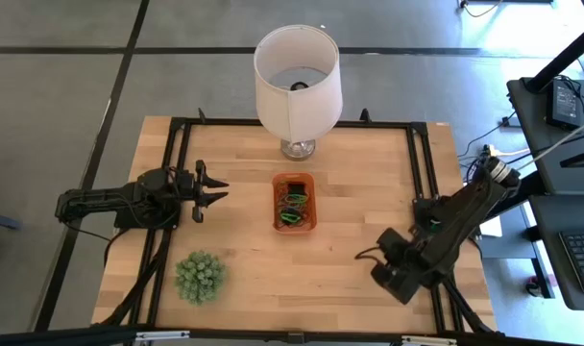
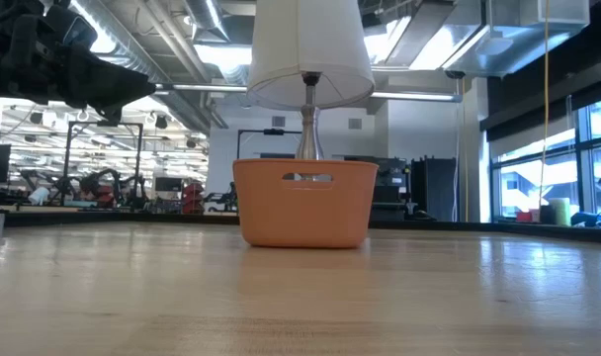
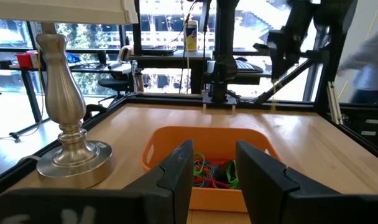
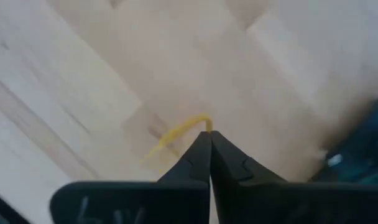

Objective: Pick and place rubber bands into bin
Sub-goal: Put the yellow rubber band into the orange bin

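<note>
One yellow rubber band (image 4: 176, 134) pinched by right gripper (image 4: 209, 138); one bin (image 1: 294, 202).

A white lamp (image 1: 297, 82) stands at the far edge of the bench (image 1: 244, 259). A spiky green plant (image 1: 199, 277) sits well apart from the lamp, near the front-left corner.

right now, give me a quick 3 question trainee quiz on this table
1. True or false: the right pincer is shut on a yellow rubber band.
2. What holds the loose rubber bands? A) lampshade B) orange bin C) spiky plant
3. Fill in: the left pincer hovers open, pointing toward the ____.

Key: 1 true; 2 B; 3 bin
</note>
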Robot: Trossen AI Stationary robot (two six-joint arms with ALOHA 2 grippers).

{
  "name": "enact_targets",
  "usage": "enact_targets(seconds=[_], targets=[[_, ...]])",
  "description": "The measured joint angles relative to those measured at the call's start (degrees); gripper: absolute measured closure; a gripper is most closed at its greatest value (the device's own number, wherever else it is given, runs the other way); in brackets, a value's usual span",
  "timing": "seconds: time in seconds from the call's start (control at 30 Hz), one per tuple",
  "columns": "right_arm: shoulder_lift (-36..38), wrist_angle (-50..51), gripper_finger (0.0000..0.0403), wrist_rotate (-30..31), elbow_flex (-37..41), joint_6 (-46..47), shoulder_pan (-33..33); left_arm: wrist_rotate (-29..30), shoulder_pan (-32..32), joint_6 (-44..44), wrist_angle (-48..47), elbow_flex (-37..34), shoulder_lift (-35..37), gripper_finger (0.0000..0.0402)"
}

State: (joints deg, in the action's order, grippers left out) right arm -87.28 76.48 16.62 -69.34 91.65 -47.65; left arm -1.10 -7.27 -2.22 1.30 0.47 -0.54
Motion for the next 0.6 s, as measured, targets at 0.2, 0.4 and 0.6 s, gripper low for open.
enact_targets(seconds=[0.2,0.4,0.6], targets=[[0.1,7.7,0.0401,6.1,-11.6,-13.9,7.9,0.0,0.0,0.0,-0.3,0.0,0.0,0.0288],[0.1,2.2,0.0402,9.3,-21.4,-36.9,19.7,0.0,0.0,0.0,-0.3,0.0,0.0,0.0288],[0.1,-10.6,0.0403,7.9,-26.4,-57.9,31.8,0.0,0.0,0.0,-0.3,0.0,0.0,0.0288]])
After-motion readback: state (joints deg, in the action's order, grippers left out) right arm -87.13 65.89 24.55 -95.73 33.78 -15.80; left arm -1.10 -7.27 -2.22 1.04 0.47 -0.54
